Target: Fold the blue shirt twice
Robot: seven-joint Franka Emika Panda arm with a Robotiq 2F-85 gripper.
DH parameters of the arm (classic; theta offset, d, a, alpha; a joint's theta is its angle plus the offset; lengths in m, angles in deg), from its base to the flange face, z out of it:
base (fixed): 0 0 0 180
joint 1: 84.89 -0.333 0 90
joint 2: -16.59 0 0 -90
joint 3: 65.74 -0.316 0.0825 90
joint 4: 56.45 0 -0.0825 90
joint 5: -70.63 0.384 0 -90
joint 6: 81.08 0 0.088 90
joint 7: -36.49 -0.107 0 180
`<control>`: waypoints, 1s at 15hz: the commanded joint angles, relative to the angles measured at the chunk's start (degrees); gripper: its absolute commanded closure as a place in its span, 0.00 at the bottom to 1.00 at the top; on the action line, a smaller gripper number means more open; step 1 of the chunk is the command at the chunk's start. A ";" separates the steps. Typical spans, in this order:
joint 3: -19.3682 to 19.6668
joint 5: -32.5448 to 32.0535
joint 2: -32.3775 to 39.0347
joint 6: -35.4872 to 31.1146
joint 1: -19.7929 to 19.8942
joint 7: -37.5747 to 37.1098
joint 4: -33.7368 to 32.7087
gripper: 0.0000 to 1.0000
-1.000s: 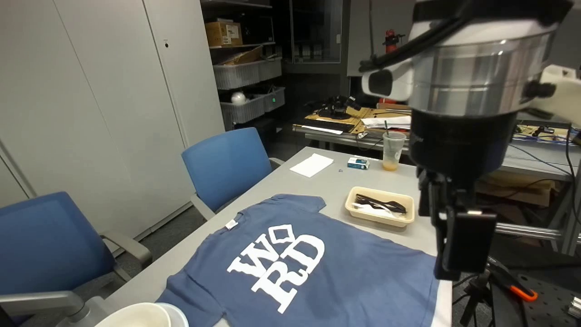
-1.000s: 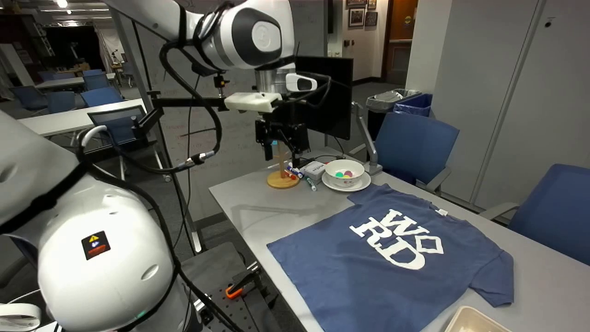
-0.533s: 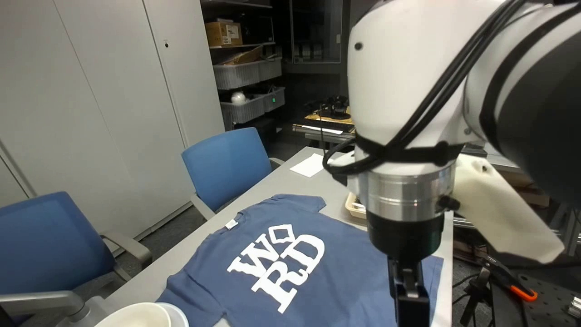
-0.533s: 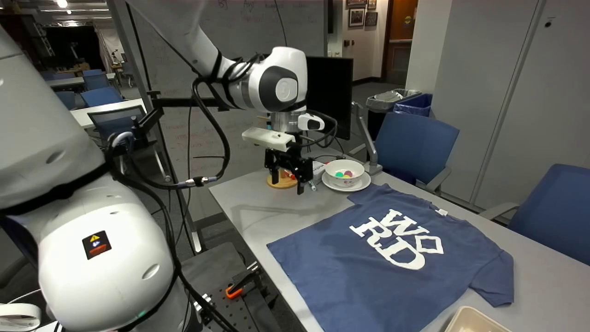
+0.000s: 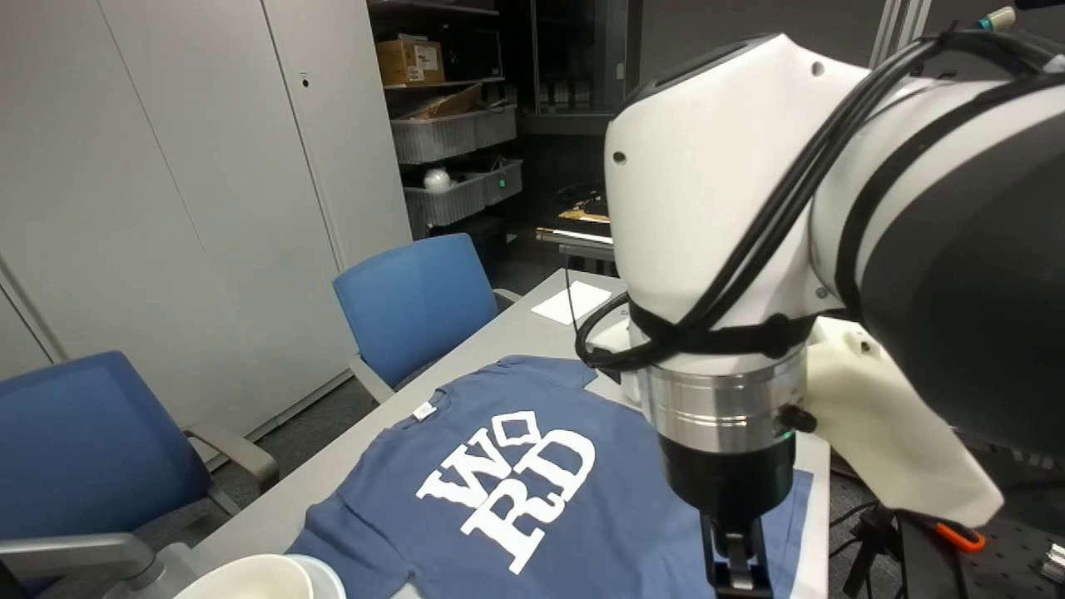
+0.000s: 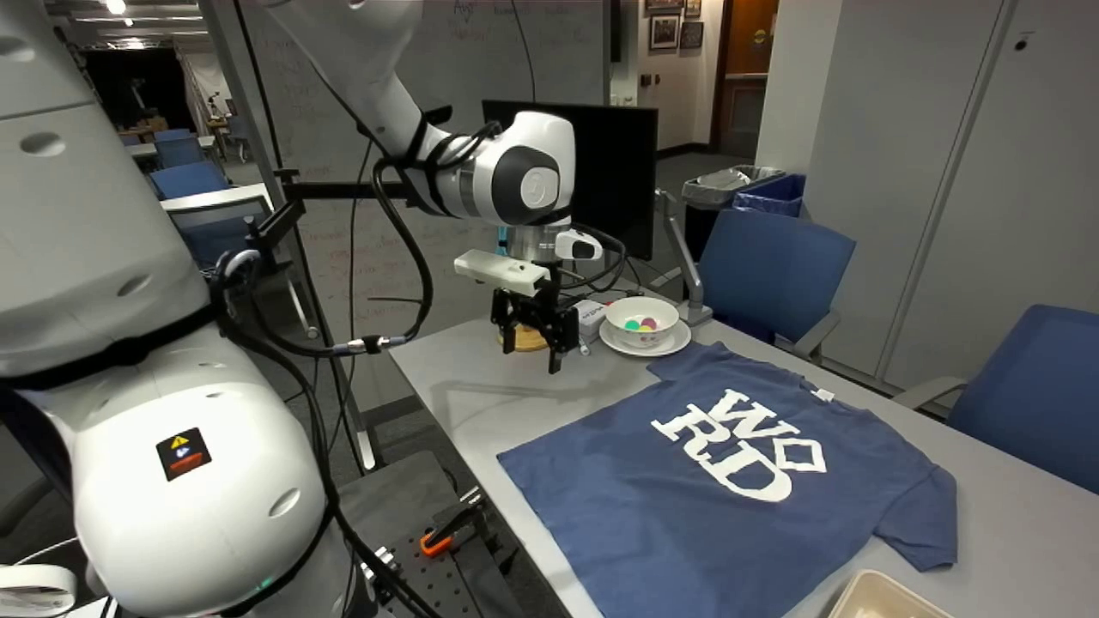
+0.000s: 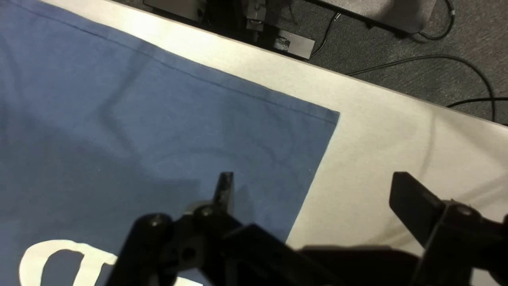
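The blue shirt [image 6: 618, 481] lies flat and spread out on the table in both exterior views, its white lettering facing up. Its hem runs close to the table edge, and one hem corner of the shirt [image 7: 254, 131] shows in the wrist view. My gripper [image 6: 532, 356] hangs above the table beside that side of the shirt, pointing down. Seen from the wrist, the gripper [image 7: 313, 174] is open, with one finger over the cloth and the other over bare table; nothing is between them. In an exterior view the gripper [image 5: 739, 574] is partly cut off by the bottom edge.
A white bowl [image 6: 627, 333] with coloured balls stands on a plate [image 6: 678, 342] near the shirt's sleeve. Behind my gripper are a small box [image 6: 591, 316] and a monitor [image 6: 618, 172]. A beige tray [image 6: 876, 578] sits past the shirt's opposite side. Blue chairs [image 5: 416, 308] line the table.
The arm has come down toward the table, and the gripper hangs lower, nearer the shirt's hem side. The fingers have stayed open. The shirt has not moved.
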 commanded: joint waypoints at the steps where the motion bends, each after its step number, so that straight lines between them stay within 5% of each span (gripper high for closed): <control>1: -0.14 -4.39 6.20 -4.76 -0.12 -4.11 -0.64 0.00; 7: 1.01 -12.27 19.39 -16.54 -2.69 -10.24 -1.94 0.00; 15: 1.95 -12.96 32.47 -20.87 -9.75 -10.18 -8.35 0.00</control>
